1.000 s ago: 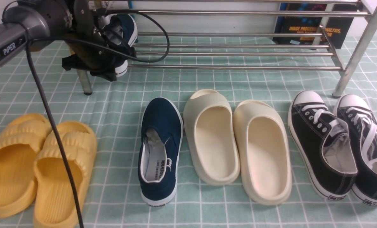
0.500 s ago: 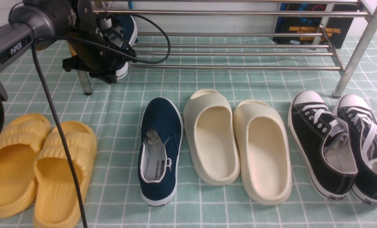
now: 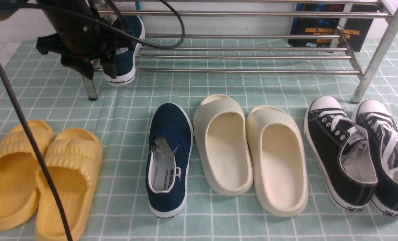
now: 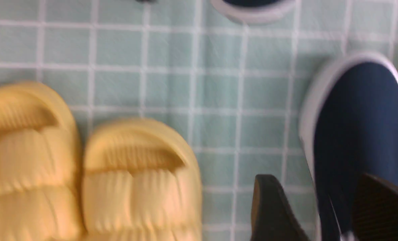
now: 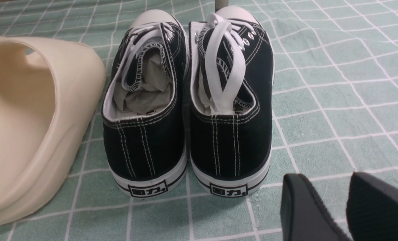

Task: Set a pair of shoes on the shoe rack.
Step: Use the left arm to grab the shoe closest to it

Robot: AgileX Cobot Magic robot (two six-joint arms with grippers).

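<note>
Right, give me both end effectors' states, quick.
Left end effector: open, holding nothing.
Right end effector: open, nothing between its fingers.

Navy canvas slip-on, white sole, "WARRIOR" insole; upright on worktop. Matching slip-on, partly hidden, on lower tier. Shoe rack, shiny steel, round bars, tubular legs; standing.

Green checked surface, yellow slides, one navy slip-on, cream slides, black sneakers (white toe caps), steel rack
</note>
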